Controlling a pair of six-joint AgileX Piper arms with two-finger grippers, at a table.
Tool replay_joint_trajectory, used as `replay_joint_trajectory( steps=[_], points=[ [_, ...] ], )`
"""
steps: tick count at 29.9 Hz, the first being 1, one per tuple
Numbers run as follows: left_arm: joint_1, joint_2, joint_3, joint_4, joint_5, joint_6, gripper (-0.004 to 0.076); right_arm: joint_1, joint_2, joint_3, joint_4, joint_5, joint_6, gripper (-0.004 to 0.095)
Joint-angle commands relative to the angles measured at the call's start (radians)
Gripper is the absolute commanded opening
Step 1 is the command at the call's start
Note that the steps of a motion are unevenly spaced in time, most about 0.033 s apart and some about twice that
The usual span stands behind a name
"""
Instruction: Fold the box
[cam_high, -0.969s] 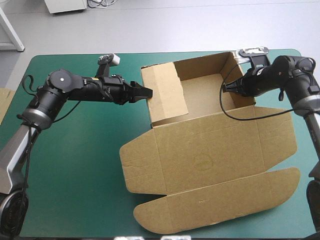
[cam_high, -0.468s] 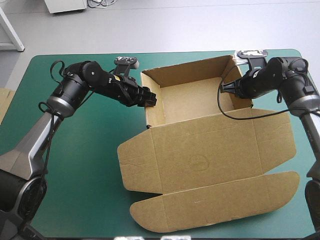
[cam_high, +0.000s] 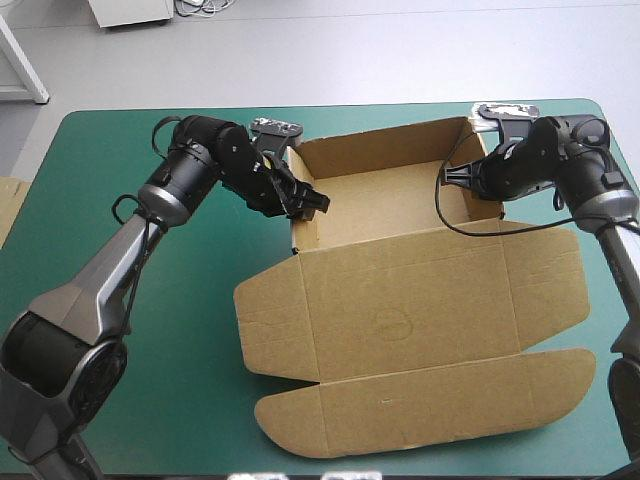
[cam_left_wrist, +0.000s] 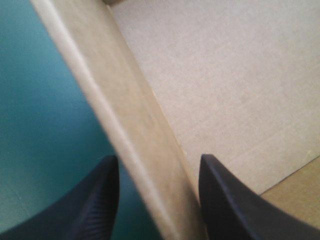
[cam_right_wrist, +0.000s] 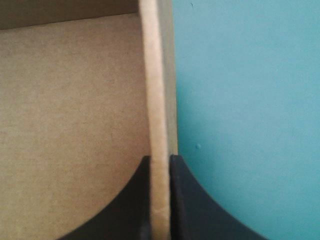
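Left end effector (cam_left_wrist: 158, 159) — newly astride box (cam_high: 400, 310)

The brown cardboard box (cam_high: 400, 310) lies on the teal-green table cover (cam_high: 150, 380) as an open tray with raised walls at the far side, its lid panel and rounded flap flat toward the near edge. The left black two-finger gripper (cam_high: 314, 202) is positioned at the tray's left wall. The right black two-finger gripper (cam_high: 448, 178) is at the right wall.

No text, label, brand or number can be read anywhere. The box (cam_high: 450, 290) has only a faint round mark (cam_high: 391, 322) on its flat lid, too pale to read.
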Motion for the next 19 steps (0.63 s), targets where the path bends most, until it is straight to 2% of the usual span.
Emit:
replay_joint_trajectory(
  steps=[1,4,5,11,19],
  points=[
    [-0.031,-0.023,-0.043,0.077,0.038,-0.011,0.0214,0.011,-0.024,-0.033,0.055,-0.073,0.075,-0.0011],
    [-0.036,-0.011,-0.043,0.1,0.044,-0.011,0.0031,0.044,0.007,-0.033,0.05,-0.09,0.093,-0.0011],
    [-0.036,-0.006,-0.043,0.11,0.046,-0.011,-0.0007,0.058,0.016,-0.033,0.045,-0.098,0.107,-0.0011],
    [-0.036,0.012,-0.043,0.274,0.055,-0.01,-0.001,0.118,0.055,-0.033,-0.024,-0.135,0.157,-0.001],
    [-0.027,0.061,-0.041,0.367,0.036,-0.01,-0.001,0.127,0.09,-0.033,-0.024,-0.08,0.1,-0.0009]
  ],
)
